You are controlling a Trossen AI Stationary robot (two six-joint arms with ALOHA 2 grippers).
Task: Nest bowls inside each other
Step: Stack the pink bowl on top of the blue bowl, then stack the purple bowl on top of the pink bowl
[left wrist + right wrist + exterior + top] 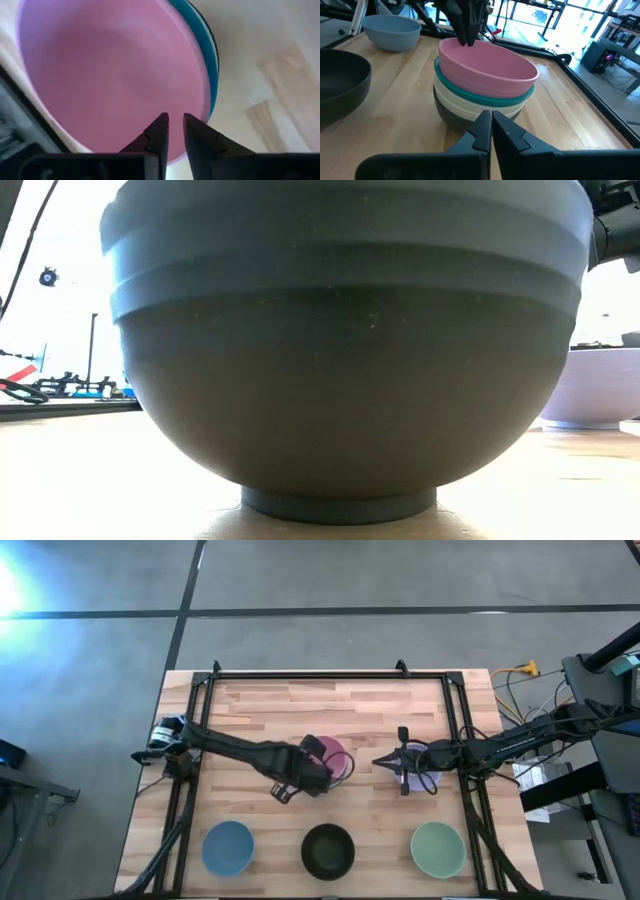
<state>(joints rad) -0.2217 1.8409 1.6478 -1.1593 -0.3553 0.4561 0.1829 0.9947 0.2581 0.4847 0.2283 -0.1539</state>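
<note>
Nesting is progressing mid-table: the stack (pixel 480 92) is carrying the pink bowl (pixel 487 65) on teal, white and dark ones. Left gripper (pixel 175 131) is at its rim, nearly closed, holding the bowl. Right gripper (pixel 490 130) is waiting shut and empty. Only the wrist views are showing the layers.
</note>
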